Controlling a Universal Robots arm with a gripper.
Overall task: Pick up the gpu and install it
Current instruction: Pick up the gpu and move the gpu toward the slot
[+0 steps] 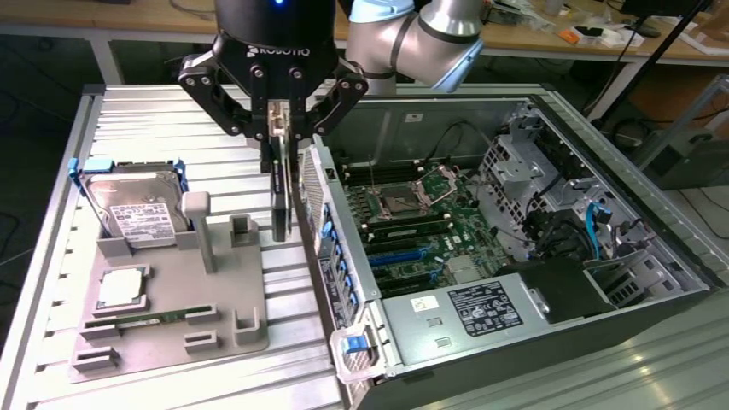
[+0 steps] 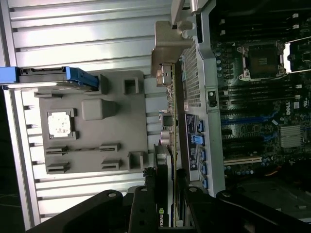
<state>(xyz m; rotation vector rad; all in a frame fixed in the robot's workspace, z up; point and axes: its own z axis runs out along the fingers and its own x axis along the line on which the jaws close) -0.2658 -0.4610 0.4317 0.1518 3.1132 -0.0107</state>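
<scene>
- Black gripper (image 1: 282, 126) jaws are partly closed, clamped on the gpu (image 1: 280, 184), which hangs edge-on at the exterior view's upper centre, beside the grey holder tray (image 1: 234, 290).
- Pickup looks done; installing remains, since the card is outside the open computer case (image 1: 535, 367).
- Hard drive (image 1: 137, 209) stands left of it; the case's rear wall (image 1: 330, 248) separates the card from the motherboard (image 1: 422, 224).

Ribbed metal table (image 1: 160, 120), matt plastic tray (image 1: 234, 290), gpu (image 1: 280, 205) w/ metal trim
</scene>
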